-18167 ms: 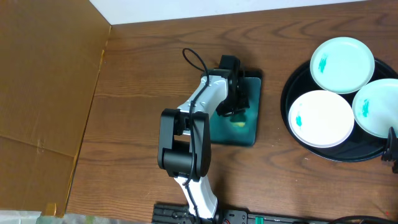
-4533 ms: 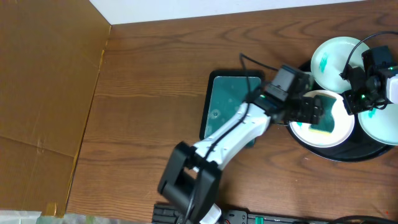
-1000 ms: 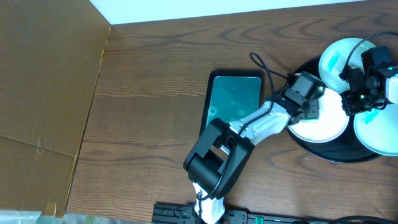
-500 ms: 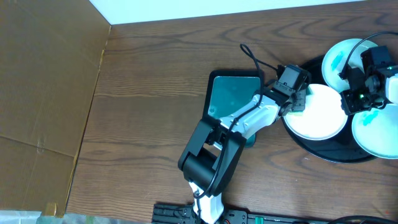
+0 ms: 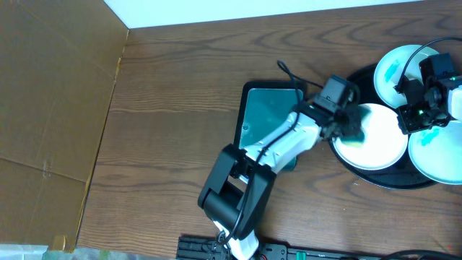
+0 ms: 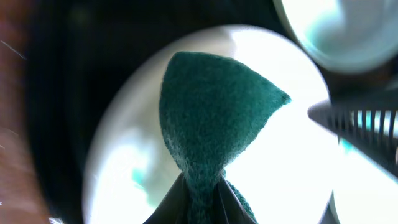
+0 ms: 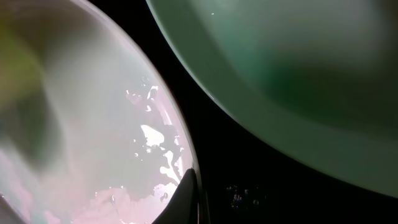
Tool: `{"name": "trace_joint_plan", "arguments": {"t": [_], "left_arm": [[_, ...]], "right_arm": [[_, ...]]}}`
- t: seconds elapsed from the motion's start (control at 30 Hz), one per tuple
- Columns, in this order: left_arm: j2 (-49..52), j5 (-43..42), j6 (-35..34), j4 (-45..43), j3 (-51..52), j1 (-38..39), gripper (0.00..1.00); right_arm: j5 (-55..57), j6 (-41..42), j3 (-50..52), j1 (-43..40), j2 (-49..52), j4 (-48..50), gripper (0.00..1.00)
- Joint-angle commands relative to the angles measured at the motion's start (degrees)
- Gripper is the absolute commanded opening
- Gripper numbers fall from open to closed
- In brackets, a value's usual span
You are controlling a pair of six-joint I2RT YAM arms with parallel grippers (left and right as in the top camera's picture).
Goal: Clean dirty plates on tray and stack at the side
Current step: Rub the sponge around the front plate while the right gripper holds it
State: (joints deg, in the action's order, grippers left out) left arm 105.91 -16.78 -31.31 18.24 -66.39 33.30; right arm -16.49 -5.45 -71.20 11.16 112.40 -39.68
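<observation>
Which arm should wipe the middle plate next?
Left. The left end effector grips the sponge right over that plate. The right end effector shows no sponge and sits at the plate's rim, seemingly steadying it.

A dark wood-grain table (image 5: 173, 108) fills the frame. Brown cardboard (image 5: 50, 108) covers its left side, and a white surface (image 5: 289, 9) shows along the upper edge.
</observation>
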Motion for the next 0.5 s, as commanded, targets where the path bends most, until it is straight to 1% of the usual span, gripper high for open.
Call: {"name": "trace_joint_plan", "arguments": {"t": [0.0,0.13,0.2,0.23,0.3,0.4,0.47], "left_arm": [[-0.24,-3.91,-1.14,0.79,2.91,1.92,0.07],[-0.22,-2.69,-0.83,0.55,5.40,2.51,0.07],[-0.22,-0.63,0.07,0.61,6.40,2.47,0.07],[-0.22,1.79,0.94,0.81,6.82,2.47,0.07],[-0.22,9.46,1.25,1.57,7.26,2.47,0.07],[-0.24,22.67,1.25,2.27,7.26,2.45,0.07],[-0.33,27.69,1.25,1.86,7.04,2.23,0.07]], "right_arm": [[1.62,-0.61,-0.04,-1.01,1.03,0.15,0.01],[1.62,-0.59,-0.04,-1.01,1.03,0.26,0.01],[1.62,-0.61,-0.04,-1.01,1.03,0.24,0.01],[1.62,-0.61,-0.04,-1.01,1.03,0.22,0.01],[1.62,-0.61,-0.04,-0.98,1.03,0.11,0.01],[1.62,-0.61,-0.04,-1.01,1.03,0.00,0.01],[1.62,-0.61,-0.04,-1.01,1.03,-0.02,0.01]]}}
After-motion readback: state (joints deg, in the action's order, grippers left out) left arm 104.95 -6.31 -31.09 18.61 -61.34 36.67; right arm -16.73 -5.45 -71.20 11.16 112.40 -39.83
